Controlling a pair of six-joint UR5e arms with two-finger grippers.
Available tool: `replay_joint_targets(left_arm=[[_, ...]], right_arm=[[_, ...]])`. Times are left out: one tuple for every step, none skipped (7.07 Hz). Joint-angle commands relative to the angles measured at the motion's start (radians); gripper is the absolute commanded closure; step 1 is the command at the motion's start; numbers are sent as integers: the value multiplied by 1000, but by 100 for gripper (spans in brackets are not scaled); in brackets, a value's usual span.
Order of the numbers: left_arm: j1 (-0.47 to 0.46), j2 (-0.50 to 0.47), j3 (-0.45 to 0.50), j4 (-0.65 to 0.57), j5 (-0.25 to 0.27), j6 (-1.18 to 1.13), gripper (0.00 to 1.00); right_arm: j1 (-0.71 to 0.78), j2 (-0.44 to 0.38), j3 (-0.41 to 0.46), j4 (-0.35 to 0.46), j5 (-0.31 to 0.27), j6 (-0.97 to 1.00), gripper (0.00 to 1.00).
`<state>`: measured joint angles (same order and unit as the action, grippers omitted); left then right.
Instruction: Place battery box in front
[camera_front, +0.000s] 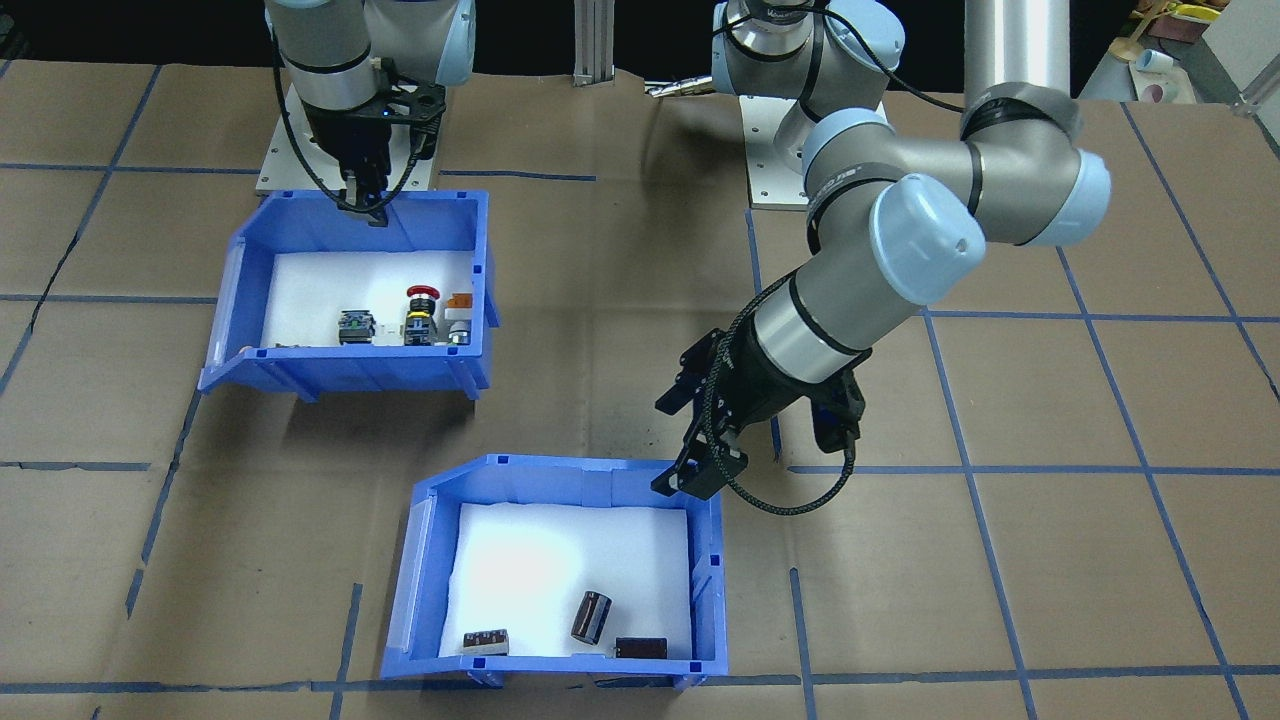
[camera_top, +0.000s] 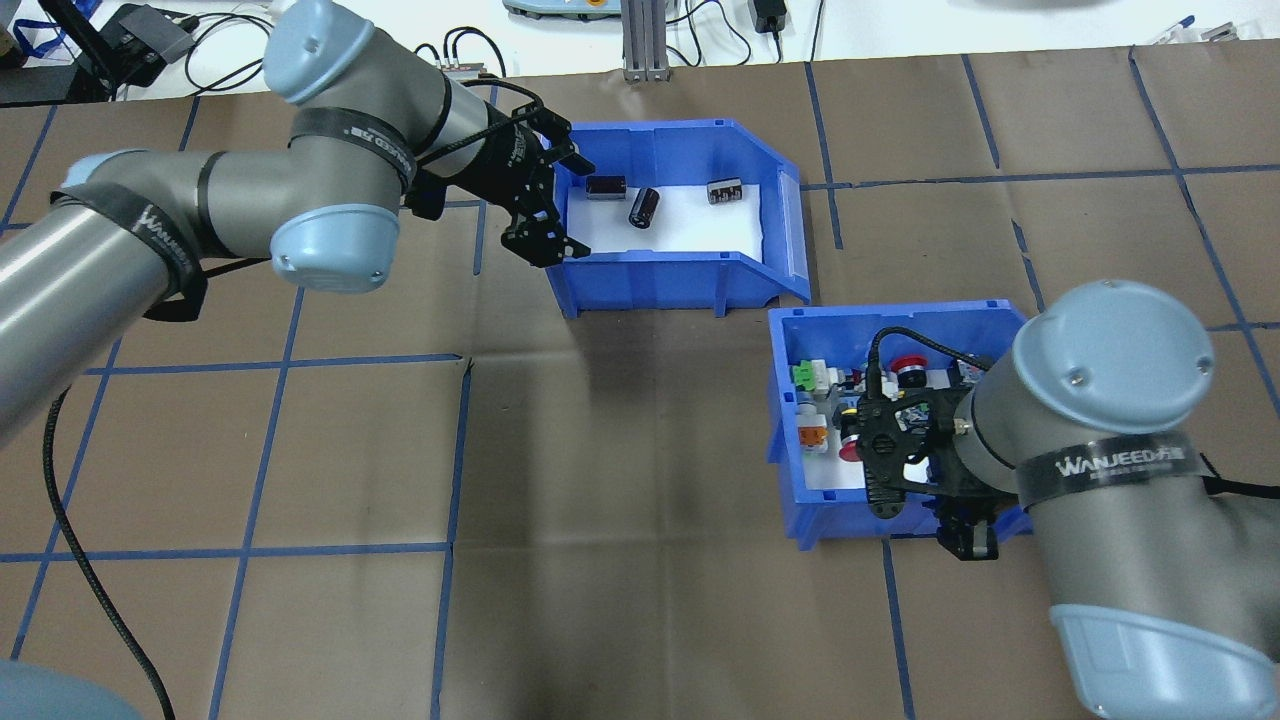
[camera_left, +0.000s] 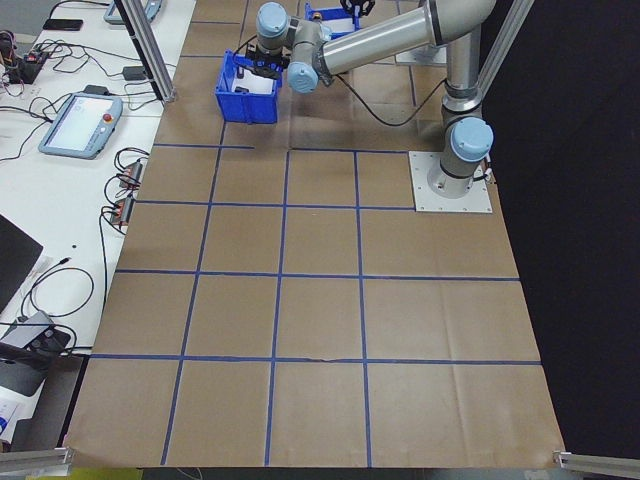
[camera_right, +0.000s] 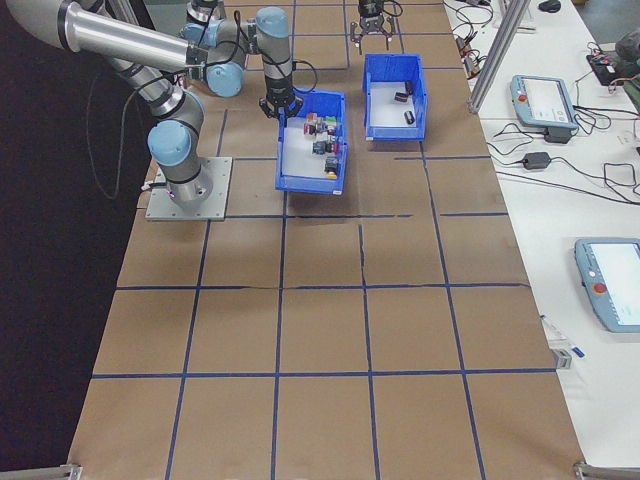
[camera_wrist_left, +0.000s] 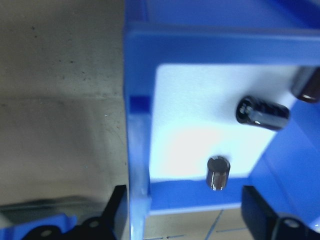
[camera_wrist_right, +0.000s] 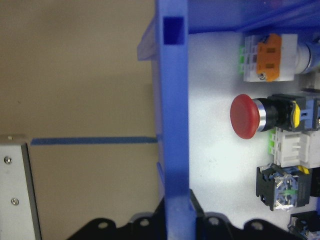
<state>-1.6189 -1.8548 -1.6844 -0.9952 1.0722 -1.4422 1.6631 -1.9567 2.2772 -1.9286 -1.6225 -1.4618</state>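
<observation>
Overhead view, left to right. The left gripper (camera_top: 553, 205) stands with its jaws wide apart over the left wall of the battery box (camera_top: 672, 281); the left wrist view shows the wall between the fingers with a clear gap on the inner side, contact on the outer side unclear. This blue plastic bin, white-lined with a sloped lip, sits on the far side of the brown paper-covered table (camera_top: 620, 480) and holds three dark cylinders (camera_top: 643, 206). Near-right, set a little apart, the switch bin (camera_top: 783, 400) holds coloured push-buttons (camera_top: 909, 369), partly hidden by the arm. The right gripper (camera_wrist_right: 176, 220) is closed on its near wall.
</observation>
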Motion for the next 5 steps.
replay_joint_targets(left_arm=[[37, 112, 15, -239, 137, 457, 1], [42, 164, 17, -343, 216, 588, 1], [56, 202, 26, -406, 282, 761, 1], [71, 244, 44, -478, 319, 978, 1], [74, 270, 90, -587, 340, 1199, 1]], right_arm=[[162, 19, 2, -61, 1, 177, 93], [212, 48, 1, -108, 3, 249, 93], [281, 89, -2, -162, 6, 318, 92], [359, 149, -10, -253, 6, 380, 92], [426, 213, -10, -335, -8, 426, 92]])
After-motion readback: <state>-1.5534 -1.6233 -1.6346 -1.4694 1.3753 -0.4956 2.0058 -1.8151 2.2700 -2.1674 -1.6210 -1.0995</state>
